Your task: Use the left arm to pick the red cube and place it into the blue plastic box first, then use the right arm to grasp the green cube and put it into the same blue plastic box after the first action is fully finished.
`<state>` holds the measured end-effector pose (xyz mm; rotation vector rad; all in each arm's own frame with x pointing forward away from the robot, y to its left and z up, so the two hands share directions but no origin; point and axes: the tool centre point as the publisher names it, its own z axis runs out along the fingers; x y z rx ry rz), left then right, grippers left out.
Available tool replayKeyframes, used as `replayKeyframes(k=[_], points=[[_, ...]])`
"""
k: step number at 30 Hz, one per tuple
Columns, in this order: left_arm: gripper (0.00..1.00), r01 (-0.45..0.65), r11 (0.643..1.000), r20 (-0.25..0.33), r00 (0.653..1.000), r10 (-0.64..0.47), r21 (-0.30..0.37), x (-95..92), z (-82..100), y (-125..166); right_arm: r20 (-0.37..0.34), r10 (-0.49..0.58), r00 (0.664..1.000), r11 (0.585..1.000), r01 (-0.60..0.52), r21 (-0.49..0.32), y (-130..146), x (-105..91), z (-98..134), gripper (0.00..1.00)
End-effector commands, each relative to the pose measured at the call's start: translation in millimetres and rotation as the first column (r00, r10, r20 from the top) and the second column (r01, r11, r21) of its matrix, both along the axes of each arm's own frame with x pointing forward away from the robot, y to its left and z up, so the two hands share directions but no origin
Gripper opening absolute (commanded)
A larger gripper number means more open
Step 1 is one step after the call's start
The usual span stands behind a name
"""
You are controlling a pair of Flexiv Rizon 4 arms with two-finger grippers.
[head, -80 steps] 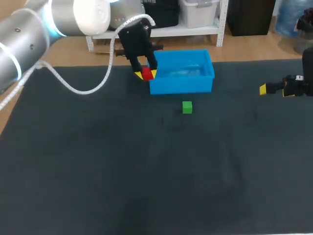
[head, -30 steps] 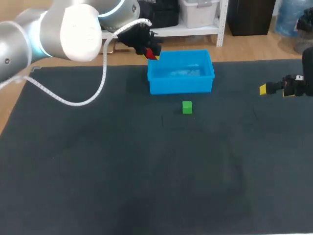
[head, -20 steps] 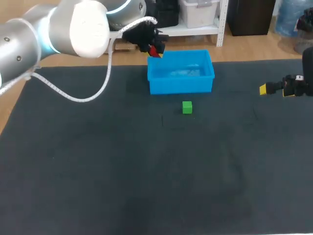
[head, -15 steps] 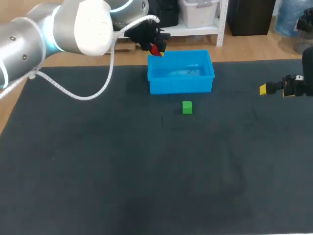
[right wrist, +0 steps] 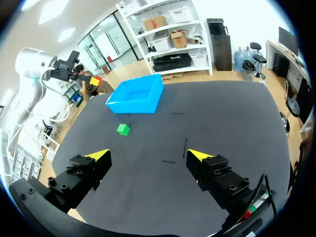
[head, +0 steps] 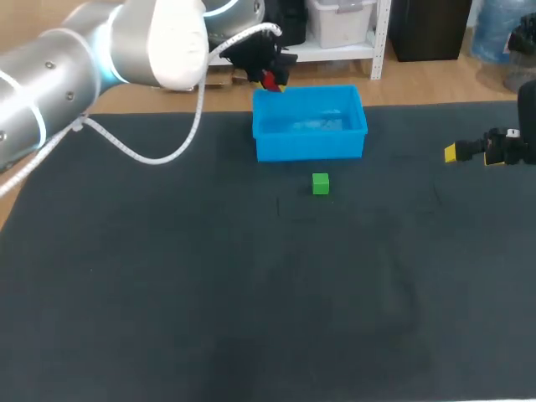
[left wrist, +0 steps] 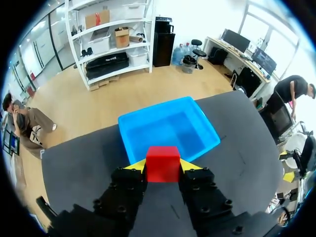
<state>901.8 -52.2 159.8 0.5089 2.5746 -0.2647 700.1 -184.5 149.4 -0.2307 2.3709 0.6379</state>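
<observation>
My left gripper [head: 270, 81] hangs in the air above the far left corner of the blue plastic box [head: 310, 124], shut on the red cube [head: 269, 80]. In the left wrist view the red cube [left wrist: 162, 164] sits clamped between the yellow fingertips of the left gripper [left wrist: 162, 165], with the blue box [left wrist: 168, 131] just ahead and below. The green cube [head: 320, 183] lies on the dark mat in front of the box. My right gripper [head: 469, 152] stays at the right edge, open and empty; its wrist view shows the right gripper [right wrist: 148, 156], the green cube [right wrist: 123, 129] and the box [right wrist: 136, 94] far ahead.
The dark mat [head: 251, 293] covers the table, bare except for the green cube and the box. My left arm's white cable [head: 142, 151] loops down over the mat's far left part.
My left gripper has carried the red cube slightly up from beside the box's left wall, then rightward to the box's far left corner. The right arm has kept still.
</observation>
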Motion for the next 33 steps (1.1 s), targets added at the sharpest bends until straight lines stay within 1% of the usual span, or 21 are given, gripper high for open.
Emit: replayKeyframes(k=[1,11,33], points=[[0.0,0.004,1.0,-0.017,1.0,-0.003,0.012,12.9,-1.6,-6,-0.001,0.0,1.0,1.0,0.0,-0.001,0,0.2,0,1.0],[0.0,0.0,1.0,-0.027,1.0,0.001,0.024,25.7,-12.5,-11,-0.001,0.0,1.0,1.0,0.0,-0.001,0,0.2,0,1.0],[0.0,-0.003,0.999,-0.023,1.0,0.005,0.049,43.0,-24.2,-20,-0.001,0.0,1.0,1.0,0.0,-0.001,0,0.2,0,1.0]])
